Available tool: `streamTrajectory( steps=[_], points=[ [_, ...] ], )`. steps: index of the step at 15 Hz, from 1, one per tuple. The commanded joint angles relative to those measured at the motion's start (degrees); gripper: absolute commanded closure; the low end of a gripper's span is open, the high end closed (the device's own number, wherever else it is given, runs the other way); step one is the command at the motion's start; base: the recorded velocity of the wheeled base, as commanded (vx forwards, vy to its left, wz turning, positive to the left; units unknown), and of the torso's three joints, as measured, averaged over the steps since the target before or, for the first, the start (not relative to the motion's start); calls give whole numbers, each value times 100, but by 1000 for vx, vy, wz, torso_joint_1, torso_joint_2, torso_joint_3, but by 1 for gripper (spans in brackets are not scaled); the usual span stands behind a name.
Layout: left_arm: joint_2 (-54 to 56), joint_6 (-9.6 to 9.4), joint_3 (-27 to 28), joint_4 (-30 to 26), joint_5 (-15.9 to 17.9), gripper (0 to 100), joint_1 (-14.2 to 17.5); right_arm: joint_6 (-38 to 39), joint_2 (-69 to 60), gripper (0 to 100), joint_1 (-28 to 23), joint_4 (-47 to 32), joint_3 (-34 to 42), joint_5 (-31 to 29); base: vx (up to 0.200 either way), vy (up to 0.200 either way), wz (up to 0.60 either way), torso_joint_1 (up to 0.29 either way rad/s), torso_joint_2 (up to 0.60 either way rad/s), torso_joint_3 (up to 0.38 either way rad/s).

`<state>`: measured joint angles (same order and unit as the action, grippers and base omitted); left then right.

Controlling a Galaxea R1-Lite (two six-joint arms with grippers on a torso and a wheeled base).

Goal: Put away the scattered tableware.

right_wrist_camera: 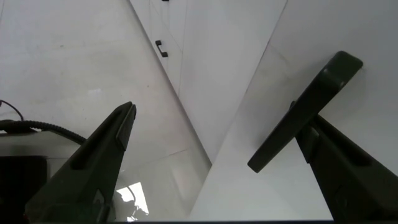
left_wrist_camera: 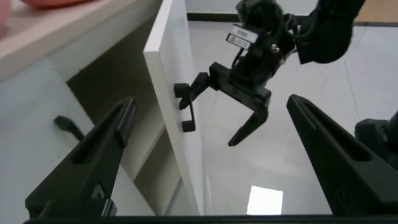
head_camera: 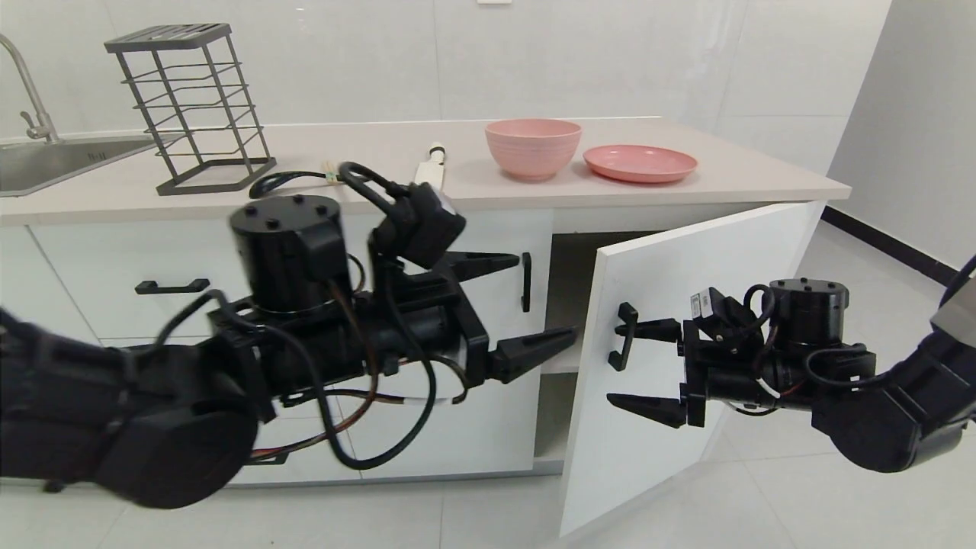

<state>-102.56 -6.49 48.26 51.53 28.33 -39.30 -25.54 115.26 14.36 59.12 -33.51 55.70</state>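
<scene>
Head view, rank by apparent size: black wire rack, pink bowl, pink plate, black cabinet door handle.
1. black wire rack
2. round pink bowl and flat pink plate: alike, plate wider, bowl taller, unranked
3. black cabinet door handle, smallest despite being nearer

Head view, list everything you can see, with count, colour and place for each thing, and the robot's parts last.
bowl: one, pink, on the counter, right of middle
plate: one, pink, on the counter just right of the bowl
utensil: one, white, on the counter left of the bowl; kind unclear
rack: one, black wire, on the counter beside the sink
sink: one, metal, far left
counter: one, beige
cabinet door: one, white with a black handle, open, below the plate
left end effector: one, black, open, before the open cabinet
right end effector: one, black, open, at the door's handle
</scene>
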Motion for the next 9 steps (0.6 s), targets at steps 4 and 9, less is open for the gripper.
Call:
streamTrajectory(
  steps=[4, 9],
  points=[
    [-1759, 60, 1282, 164, -65, 0, -113, -12, -48, 0, 5, 284, 47, 55, 0, 0, 0, 0, 0, 0],
    [-2559, 51, 2205, 375, -196, 0, -130, -12, -56, 0, 5, 512, 372, 64, 0, 0, 0, 0, 0, 0]
  ],
)
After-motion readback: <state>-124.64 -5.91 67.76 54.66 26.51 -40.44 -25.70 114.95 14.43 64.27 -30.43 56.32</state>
